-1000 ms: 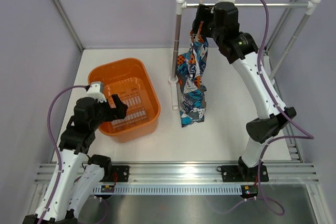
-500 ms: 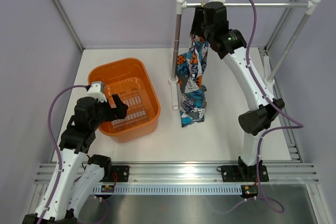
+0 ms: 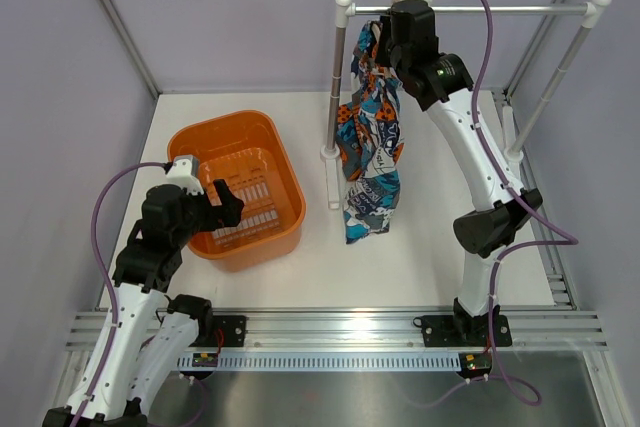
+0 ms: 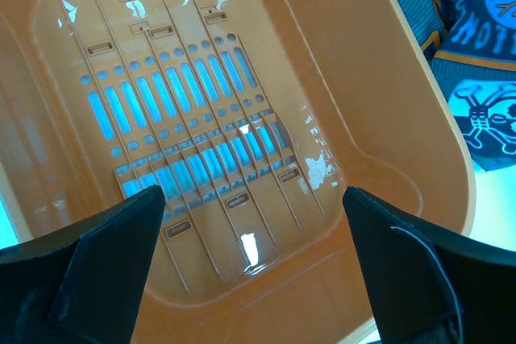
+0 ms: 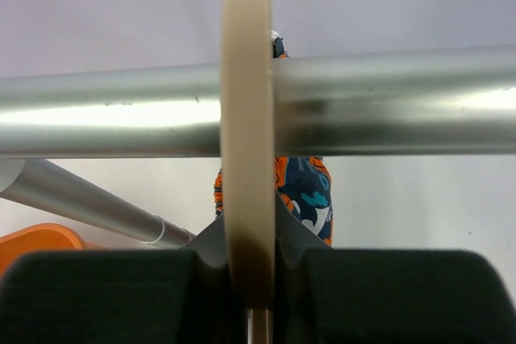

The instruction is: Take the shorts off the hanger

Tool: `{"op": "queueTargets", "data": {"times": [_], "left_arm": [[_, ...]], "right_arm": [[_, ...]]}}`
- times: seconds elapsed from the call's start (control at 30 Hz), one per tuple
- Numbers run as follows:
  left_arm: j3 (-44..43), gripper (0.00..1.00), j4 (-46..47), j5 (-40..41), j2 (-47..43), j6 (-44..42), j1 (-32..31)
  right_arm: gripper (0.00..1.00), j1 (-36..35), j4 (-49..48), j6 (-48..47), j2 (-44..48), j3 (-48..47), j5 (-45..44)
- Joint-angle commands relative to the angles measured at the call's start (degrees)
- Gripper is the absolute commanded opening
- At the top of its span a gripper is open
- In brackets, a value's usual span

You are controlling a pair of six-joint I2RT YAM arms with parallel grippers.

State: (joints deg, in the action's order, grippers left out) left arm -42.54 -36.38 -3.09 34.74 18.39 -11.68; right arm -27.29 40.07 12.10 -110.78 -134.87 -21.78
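Note:
The printed shorts [image 3: 370,147] hang in a long bundle from the left end of the white rail [image 3: 520,9], their hem near the table. High at the rail, my right gripper [image 3: 383,35] is shut on the hanger. In the right wrist view the pale beige hanger [image 5: 247,118] runs upright across the rail [image 5: 387,102] and is pinched between my right gripper's [image 5: 247,257] fingers. A patch of the shorts [image 5: 310,191] shows behind it. My left gripper [image 3: 228,205] hangs open over the orange basket [image 3: 235,187], holding nothing.
The left wrist view looks into the bare slotted basket [image 4: 363,118], with my left gripper [image 4: 252,227] wide apart above its near wall and the shorts [image 4: 476,78] beyond the rim. The rail's left post [image 3: 333,117] stands beside the shorts, the right post [image 3: 560,77] slants at the far right.
My right gripper has closed on the hanger at the rail, after shifting slightly left. The top of the shorts has swung left and spread a little. The left arm has not moved.

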Motion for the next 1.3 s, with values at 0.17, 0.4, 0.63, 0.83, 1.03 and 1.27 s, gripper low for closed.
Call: {"op": "queueTargets", "data": {"times": [0.17, 0.4, 0.63, 0.83, 1.03, 1.27], "left_arm": [[-0.35, 0.99, 2.02, -1.21, 0.24, -0.55, -0.18], [-0.35, 0.99, 2.02, -1.30, 0.15, -0.55, -0.18], [-0.35, 0.99, 2.02, -1.39, 0.06, -0.73, -0.18], [-0.35, 0.99, 2.02, -1.39, 0.06, -0.64, -0.18], [-0.35, 0.99, 2.02, -1.39, 0.06, -0.64, -0.18], [-0.35, 0.99, 2.02, -1.48, 0.06, -0.64, -0.27]], "right_arm": [[0.25, -0.57, 0.00, -2.08, 0.30, -1.80, -1.86], [0.34, -0.57, 0.09, -2.60, -0.75, -1.36, -1.95], [0.37, -0.57, 0.97, -3.22, -2.07, -1.19, -2.30], [0.29, -0.57, -0.43, -3.57, -1.11, 1.18, -3.79], [0.00, -0.66, -0.88, -4.36, -0.66, 0.92, -5.20], [0.00, -0.57, -2.01, -5.94, 2.32, 1.27, -4.86]]}}
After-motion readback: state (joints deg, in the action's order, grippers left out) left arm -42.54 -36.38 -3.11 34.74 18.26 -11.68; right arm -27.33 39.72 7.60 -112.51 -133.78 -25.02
